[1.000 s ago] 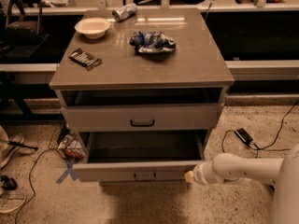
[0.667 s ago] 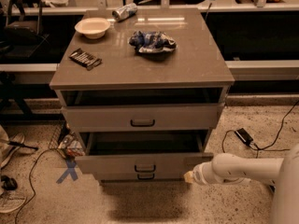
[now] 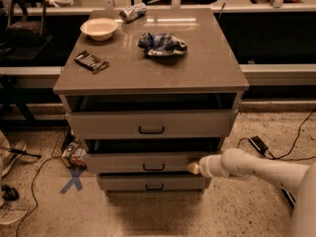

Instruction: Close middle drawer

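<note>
The grey cabinet (image 3: 148, 75) has three drawers. The middle drawer (image 3: 123, 163) stands out only a little, with a dark gap above its front and a small dark bar handle (image 3: 153, 167) at its centre. My gripper (image 3: 193, 168), at the end of the white arm (image 3: 247, 167) coming from the right, is against the right end of the middle drawer's front. The top drawer (image 3: 108, 125), taller-fronted, also stands slightly out. The bottom drawer (image 3: 128, 183) sits furthest back.
On the cabinet top lie a white bowl (image 3: 99, 28), a blue snack bag (image 3: 162, 43), a dark bar (image 3: 91, 61) and a can (image 3: 133, 11). On the floor are a blue tape X (image 3: 74, 179), cables, a power adapter (image 3: 258, 144) and clutter at left.
The middle drawer has slid in from far out to nearly flush. My arm has followed it toward the cabinet.
</note>
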You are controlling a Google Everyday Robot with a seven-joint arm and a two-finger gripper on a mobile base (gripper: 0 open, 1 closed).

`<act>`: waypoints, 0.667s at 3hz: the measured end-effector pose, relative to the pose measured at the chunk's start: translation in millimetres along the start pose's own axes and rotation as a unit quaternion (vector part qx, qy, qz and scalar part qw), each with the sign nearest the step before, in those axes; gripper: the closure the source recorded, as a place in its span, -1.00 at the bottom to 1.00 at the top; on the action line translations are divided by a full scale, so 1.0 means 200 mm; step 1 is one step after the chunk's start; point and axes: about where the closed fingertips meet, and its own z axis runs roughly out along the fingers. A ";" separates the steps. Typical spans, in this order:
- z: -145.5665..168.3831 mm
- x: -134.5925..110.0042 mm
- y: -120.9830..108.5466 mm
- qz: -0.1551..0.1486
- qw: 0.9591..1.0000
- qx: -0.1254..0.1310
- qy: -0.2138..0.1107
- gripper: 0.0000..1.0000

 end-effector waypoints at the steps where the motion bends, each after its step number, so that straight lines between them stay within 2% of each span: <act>1: 0.00 0.00 0.00 0.000 1.000 0.000 0.000 1.00; 2: -0.06 0.07 -0.05 0.026 0.999 -0.013 -0.029 1.00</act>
